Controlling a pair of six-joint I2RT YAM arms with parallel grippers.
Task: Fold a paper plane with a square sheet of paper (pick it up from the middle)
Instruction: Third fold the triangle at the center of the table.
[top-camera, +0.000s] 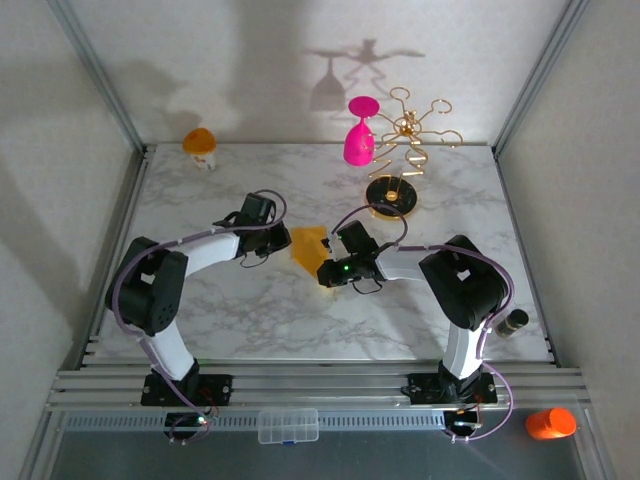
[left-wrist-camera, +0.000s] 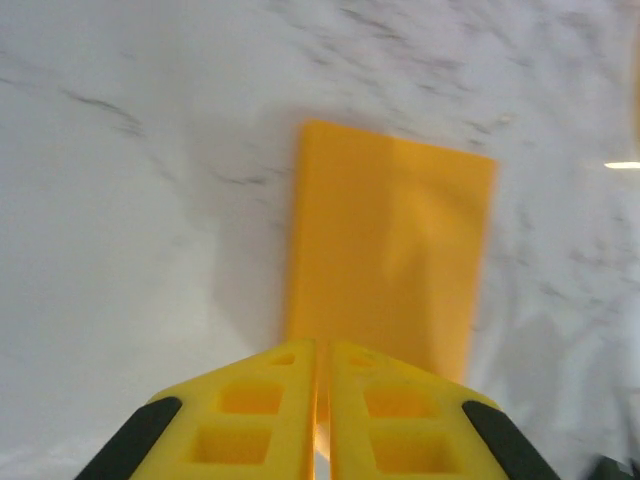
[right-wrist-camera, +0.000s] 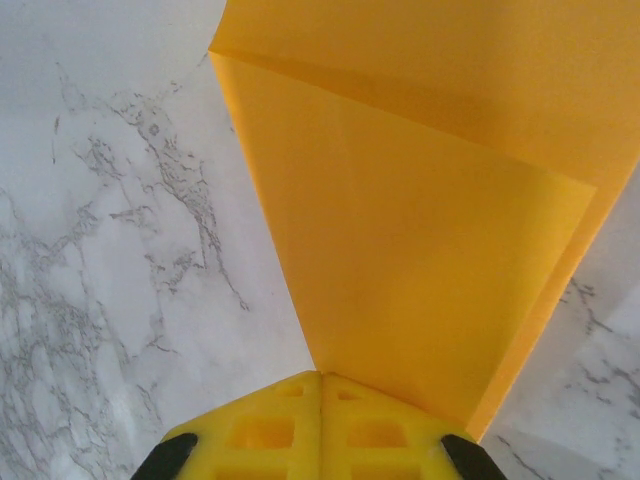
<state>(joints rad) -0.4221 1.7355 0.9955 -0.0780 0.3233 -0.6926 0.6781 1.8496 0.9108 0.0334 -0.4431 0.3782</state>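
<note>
The partly folded sheet of paper (top-camera: 306, 244) is at the middle of the marble table (top-camera: 250, 320). Only the right gripper (right-wrist-camera: 320, 378) pinches its edge. Pulling unevenly could tear it or spoil the creases.

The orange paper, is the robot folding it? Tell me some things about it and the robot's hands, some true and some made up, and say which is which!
1. The paper has folds in it. True.
2. Only the right hand pinches the paper. True.
3. The paper is blue. False: it is yellow-orange.
4. The pink glass sits on the paper. False: it is far back by the gold rack, apart from the paper.
5. The right hand is wide open. False: its fingers are shut on the paper.
</note>
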